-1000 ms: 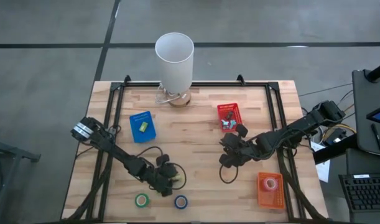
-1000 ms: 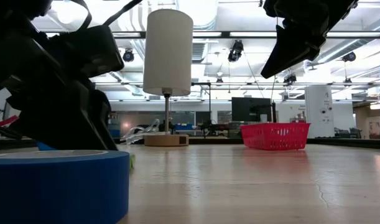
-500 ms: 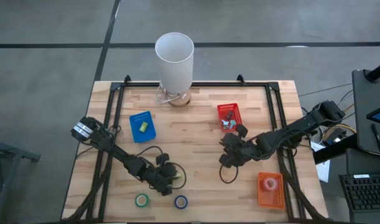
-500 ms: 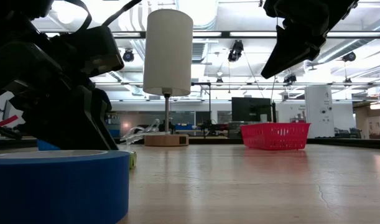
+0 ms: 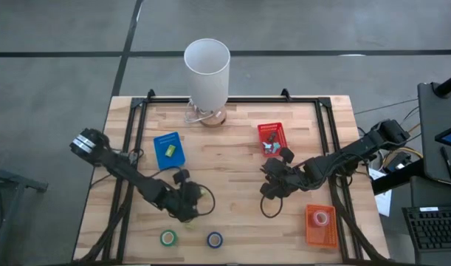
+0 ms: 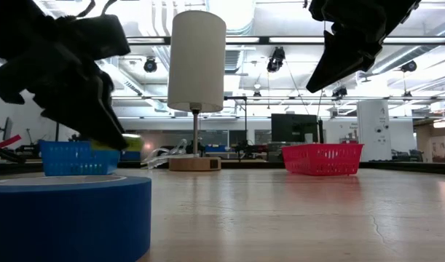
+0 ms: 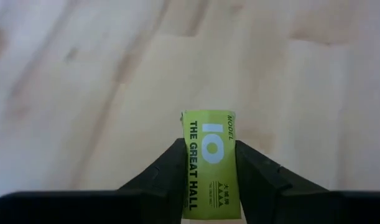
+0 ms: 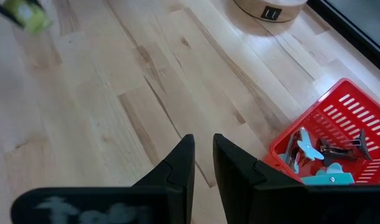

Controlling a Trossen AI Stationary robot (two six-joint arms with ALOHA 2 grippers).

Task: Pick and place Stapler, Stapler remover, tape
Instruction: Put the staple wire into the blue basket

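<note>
My left gripper (image 7: 206, 155) is shut on a small yellow-green box (image 7: 208, 155) printed "MODEL 10", above the table's near left part (image 5: 187, 205). A green tape roll (image 5: 168, 238) and a blue tape roll (image 5: 215, 239) lie flat near the front edge. A pink roll (image 5: 322, 218) lies in the orange basket (image 5: 321, 235). Stapler removers (image 8: 320, 152) lie in the red basket (image 5: 272, 137). My right gripper (image 8: 202, 155) hangs over the table's middle right (image 5: 269, 188), fingers a narrow gap apart with nothing between them. My left gripper pinches the box's two long sides (image 7: 185, 163) between its two fingers. The fingers lie along the box, and its far end sticks out past the fingertips (image 7: 175, 152). They slant down toward the table. The box (image 6: 127, 143) hangs clear of the tabletop.
A white lamp (image 5: 207, 70) stands at the far edge on a wooden base (image 5: 210, 117). A blue basket (image 5: 170, 150) at the left holds another yellow-green piece. A dark cable loops below each gripper. Bare wood lies between the two arms.
My left gripper has risen and gone a little toward the table's left and far edges, tipping less steeply. The yellow-green box has come up with it, lifted clear of the table. In the low view the blue basket now shows behind it.
</note>
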